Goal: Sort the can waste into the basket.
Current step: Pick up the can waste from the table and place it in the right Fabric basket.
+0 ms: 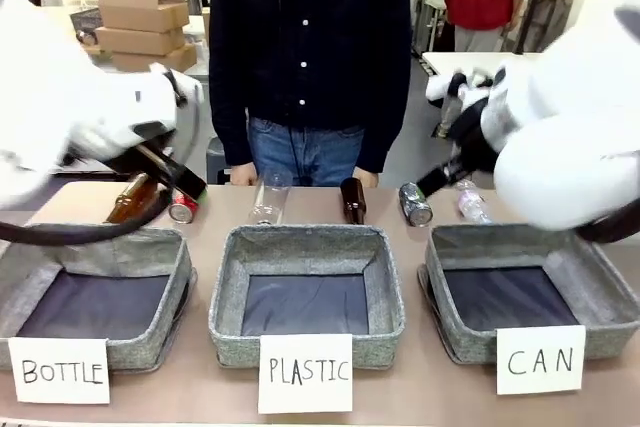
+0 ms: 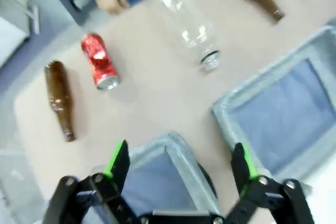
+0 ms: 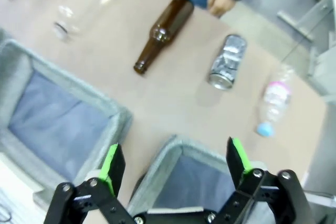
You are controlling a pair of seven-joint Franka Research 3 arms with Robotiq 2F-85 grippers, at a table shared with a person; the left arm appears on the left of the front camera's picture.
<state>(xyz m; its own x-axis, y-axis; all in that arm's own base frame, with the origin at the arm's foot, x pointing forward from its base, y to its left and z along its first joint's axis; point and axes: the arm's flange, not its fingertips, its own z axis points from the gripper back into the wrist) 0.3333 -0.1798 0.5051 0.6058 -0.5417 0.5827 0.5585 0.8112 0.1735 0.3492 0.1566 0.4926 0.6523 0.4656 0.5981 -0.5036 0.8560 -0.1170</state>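
Both of our grippers are empty. The left gripper (image 2: 179,156) hovers over a grey basket rim with its green-padded fingers spread wide, and the right gripper (image 3: 173,153) hangs equally wide above another rim with nothing between its pads. Neither can is in the CAN basket (image 1: 500,235) yet, which sits at the robot's right end of the row. The black and silver can (image 3: 227,61) lies on its side on the table just beyond that basket, between a brown glass bottle (image 3: 163,32) and a small clear plastic bottle (image 3: 275,98) with a pink label. The red can (image 2: 100,61) lies well apart at the left end, beside another brown bottle (image 2: 59,98). We judge the black and silver can the sensible first pick for our right gripper. We should come down from above with the wrist turned so the fingers straddle the can's body across its width, not its ends. We should centre on it before closing, since a dented can on its side may roll or squirt out. We must keep clear of the plastic bottle near it and of the person's hand (image 3: 220,1) at the far edge. The red can has to travel past the other two baskets, so it needs a firm, high carry.
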